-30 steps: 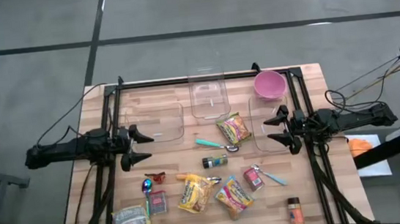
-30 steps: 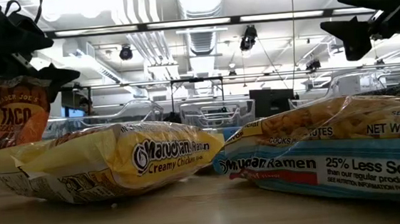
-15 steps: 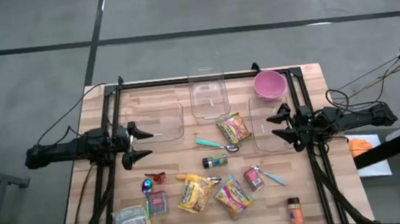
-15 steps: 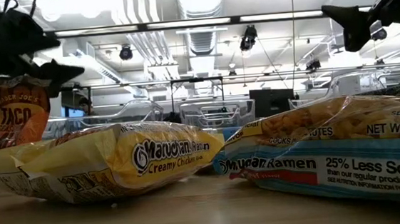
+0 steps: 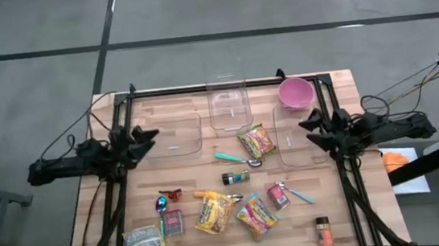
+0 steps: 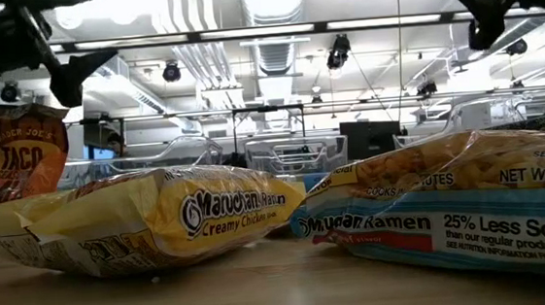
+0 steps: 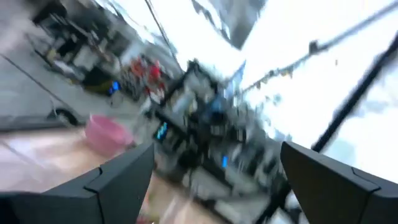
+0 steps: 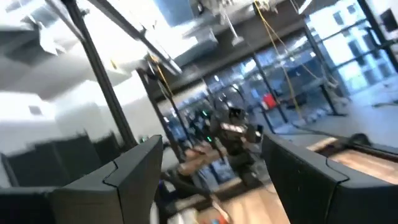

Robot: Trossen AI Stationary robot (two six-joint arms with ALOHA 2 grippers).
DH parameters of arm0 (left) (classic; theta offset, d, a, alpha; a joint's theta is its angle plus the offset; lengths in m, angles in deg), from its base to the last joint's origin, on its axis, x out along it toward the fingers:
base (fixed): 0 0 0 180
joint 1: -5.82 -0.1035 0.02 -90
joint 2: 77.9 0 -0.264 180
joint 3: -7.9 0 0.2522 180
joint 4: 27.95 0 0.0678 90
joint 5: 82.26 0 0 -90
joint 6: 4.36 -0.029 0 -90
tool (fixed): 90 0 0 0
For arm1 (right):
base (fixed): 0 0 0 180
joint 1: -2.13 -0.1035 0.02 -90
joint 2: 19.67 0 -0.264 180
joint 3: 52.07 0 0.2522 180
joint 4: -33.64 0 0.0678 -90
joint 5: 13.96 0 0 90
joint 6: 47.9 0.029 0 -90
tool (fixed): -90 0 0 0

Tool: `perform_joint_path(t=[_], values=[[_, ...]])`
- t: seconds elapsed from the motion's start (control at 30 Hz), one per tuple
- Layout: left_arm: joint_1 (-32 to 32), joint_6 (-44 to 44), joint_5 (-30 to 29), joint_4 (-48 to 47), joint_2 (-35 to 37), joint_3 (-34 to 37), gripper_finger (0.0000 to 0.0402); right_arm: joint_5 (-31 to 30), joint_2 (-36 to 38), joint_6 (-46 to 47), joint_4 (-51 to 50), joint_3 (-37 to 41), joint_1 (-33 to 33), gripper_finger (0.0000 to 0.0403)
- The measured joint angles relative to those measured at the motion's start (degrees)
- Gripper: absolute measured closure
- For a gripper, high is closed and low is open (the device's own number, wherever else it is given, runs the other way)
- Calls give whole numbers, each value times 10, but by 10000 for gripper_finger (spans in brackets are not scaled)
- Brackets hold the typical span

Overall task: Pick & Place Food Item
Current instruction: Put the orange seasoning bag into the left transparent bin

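**Both Pincers Empty, No Food Item Chosen**

From above, the left pincer (image 5: 144, 138) is seen spread apart and empty at the table's (image 5: 185, 183) left edge; the right pincer (image 5: 310, 129) likewise, beside a clear container (image 5: 295, 136). Ramen packets (image 5: 212, 211) are left lying near the front, well apart from both. Judged: approach not begun; a descent is called for next.

Low down, a ramen packet (image 6: 161, 220) is shown untouched, the taco bag (image 6: 14, 153) behind.

Wrist views: open fingers (image 7: 118, 180), room and part of the tabletop are caught, with the pink bowl in the left one.

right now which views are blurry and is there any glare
Left wrist view: heavy motion smear, only the pink bowl and its own dark fingers readable. Right wrist view: milder smear. Low view: sharp on the ramen packs, ceiling lights glaring behind. High view: even light, clear.
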Motion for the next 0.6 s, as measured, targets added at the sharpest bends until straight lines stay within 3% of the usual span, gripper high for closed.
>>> perform_joint_path(t=[0.07,0.17,0.37,0.6], values=[[0,5,3,9,0,-3,43,0,0,-12,-95,-48,0,131],[0,-13,66,9,-7,-18,43,0,-14,-14,-233,-127,0,131],[0,-53,111,-21,-61,-81,43,30,-65,-21,-373,-252,0,131],[0,-53,138,-311,-185,-251,43,81,-121,-23,-417,-307,0,131]])
